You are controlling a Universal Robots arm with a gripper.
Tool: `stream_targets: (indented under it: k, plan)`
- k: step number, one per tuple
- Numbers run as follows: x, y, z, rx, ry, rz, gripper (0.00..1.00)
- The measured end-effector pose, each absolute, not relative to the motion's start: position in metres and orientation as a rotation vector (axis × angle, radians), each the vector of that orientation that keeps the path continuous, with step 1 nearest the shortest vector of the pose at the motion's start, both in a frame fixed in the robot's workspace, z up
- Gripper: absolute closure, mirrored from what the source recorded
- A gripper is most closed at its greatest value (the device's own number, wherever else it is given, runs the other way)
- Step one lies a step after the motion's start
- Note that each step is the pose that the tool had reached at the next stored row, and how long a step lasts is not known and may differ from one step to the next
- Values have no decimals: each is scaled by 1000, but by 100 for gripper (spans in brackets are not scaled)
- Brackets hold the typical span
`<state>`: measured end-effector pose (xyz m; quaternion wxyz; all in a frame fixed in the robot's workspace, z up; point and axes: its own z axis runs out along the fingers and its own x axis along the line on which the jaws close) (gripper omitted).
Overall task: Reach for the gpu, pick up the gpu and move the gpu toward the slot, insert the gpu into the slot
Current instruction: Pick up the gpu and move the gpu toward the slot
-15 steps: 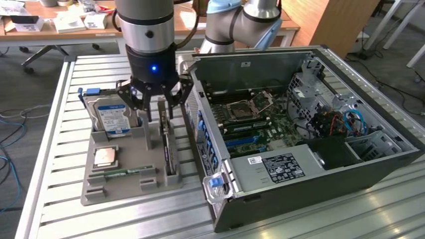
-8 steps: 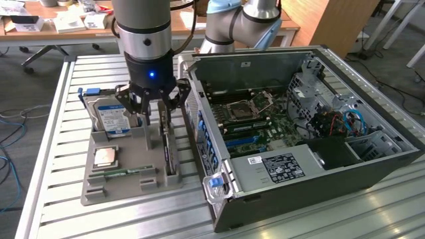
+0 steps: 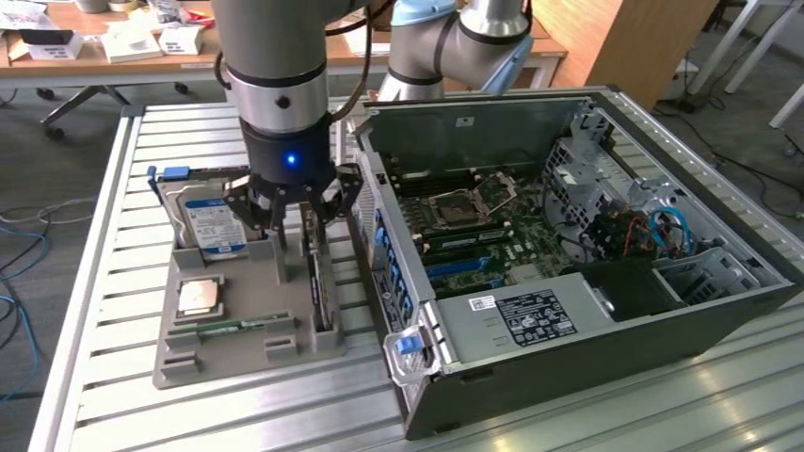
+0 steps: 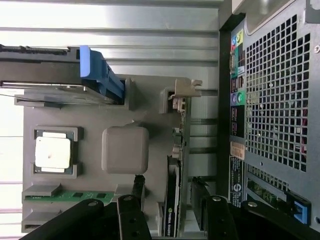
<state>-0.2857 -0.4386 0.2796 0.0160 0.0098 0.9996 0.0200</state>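
Grey tubular robot arm upright, black metal gripper pointing down.
Its wrist shows a blue light; the fingers stand spread wide apart, holding nothing.

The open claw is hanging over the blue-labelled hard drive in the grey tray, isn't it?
Not quite. The open gripper hangs over the gpu, the dark card standing on edge in the grey tray, not over the hard drive. The wrist view shows the card between its jaws.

Slatted metal table, grey tray, computer case
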Motion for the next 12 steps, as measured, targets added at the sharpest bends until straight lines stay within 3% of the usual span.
stream_targets:
  k: [12]
  plan:
    - [-276, -440, 258, 16, 3109, 61, 50]
